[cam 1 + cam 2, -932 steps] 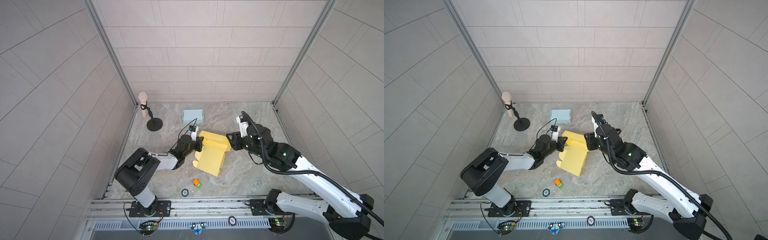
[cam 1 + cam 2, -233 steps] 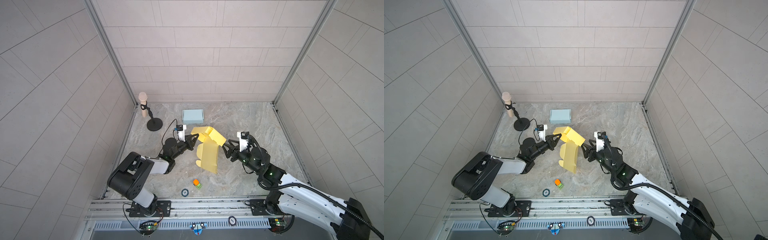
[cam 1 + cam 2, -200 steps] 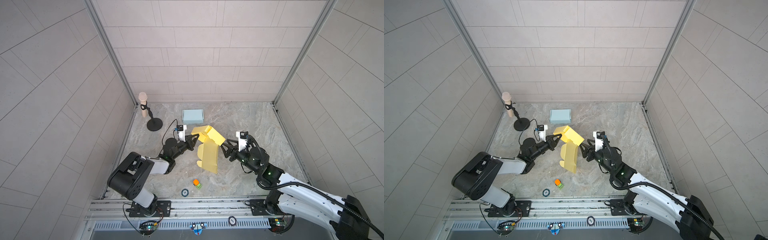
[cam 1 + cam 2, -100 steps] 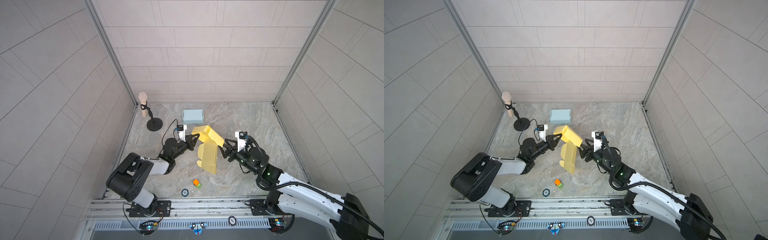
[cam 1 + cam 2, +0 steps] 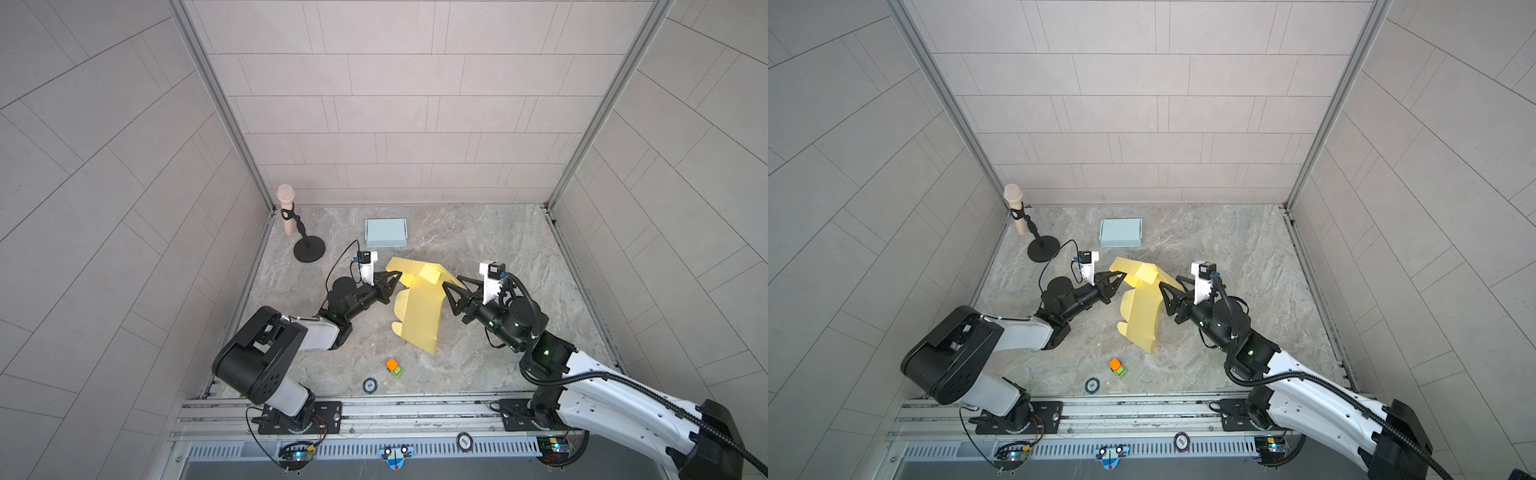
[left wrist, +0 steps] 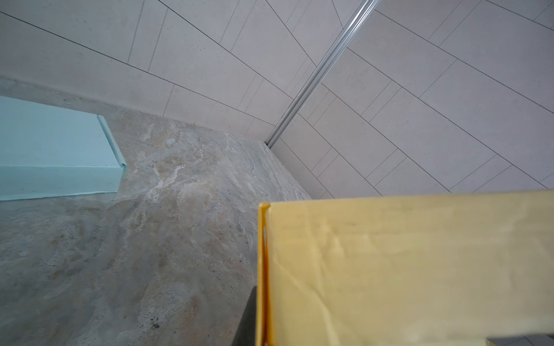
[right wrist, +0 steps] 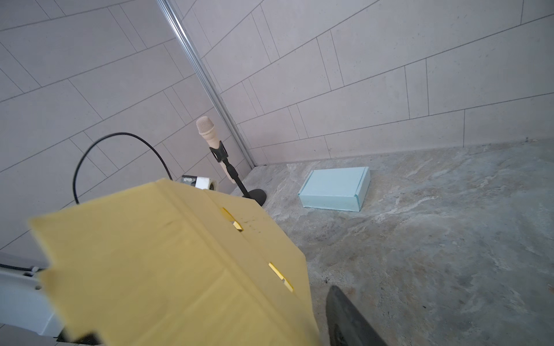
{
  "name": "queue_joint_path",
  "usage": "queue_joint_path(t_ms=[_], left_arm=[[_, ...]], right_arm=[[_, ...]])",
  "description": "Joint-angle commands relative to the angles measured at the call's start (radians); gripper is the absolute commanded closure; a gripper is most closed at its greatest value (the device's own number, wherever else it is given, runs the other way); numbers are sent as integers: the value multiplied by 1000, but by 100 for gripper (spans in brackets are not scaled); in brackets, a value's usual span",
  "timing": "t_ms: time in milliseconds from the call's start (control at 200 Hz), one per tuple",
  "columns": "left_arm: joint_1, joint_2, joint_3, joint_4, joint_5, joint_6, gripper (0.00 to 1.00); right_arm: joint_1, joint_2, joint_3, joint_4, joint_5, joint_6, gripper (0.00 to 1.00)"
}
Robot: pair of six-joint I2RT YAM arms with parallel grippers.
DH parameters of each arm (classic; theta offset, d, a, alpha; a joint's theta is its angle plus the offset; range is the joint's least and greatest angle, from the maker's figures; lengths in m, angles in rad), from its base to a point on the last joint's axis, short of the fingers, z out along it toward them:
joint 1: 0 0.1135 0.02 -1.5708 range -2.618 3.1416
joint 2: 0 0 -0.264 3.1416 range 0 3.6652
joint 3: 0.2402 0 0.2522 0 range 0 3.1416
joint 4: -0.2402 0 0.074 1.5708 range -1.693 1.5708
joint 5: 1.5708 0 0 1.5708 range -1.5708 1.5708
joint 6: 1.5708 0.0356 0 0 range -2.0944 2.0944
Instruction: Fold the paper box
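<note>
Closer to the paper box [image 5: 419, 307] the right gripper [image 5: 448, 296] has been brought. At the box's top left corner, the left gripper [image 5: 390, 277] is clamped shut on a flap. The box is held up, tilted, near the middle of the worktop [image 5: 498, 249]. At its right side, the right gripper's fingers are kept apart.

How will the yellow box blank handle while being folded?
Probably light and floppy: the yellow box blank hangs bent from one edge pinched by the left hand. Its creases likely steer where it bends.
</note>
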Motion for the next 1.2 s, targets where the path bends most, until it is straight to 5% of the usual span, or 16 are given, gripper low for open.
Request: queue_joint_path(t_ms=[0,330,891,1196], left_arm=[[-23,-18,4,6,22,27,92],[-29,-27,5,-15,11,40,92],[-7,-34,-9,-14,-7,26,92],[40,-33,-24,1,-6,8,92]], right_arm=[[6,28,37,46,4,17,39],[6,86,55,-16,59,27,41],[6,-62,102,-481,-18,-160,38],[9,-236,79,-528,-60,-191,37]])
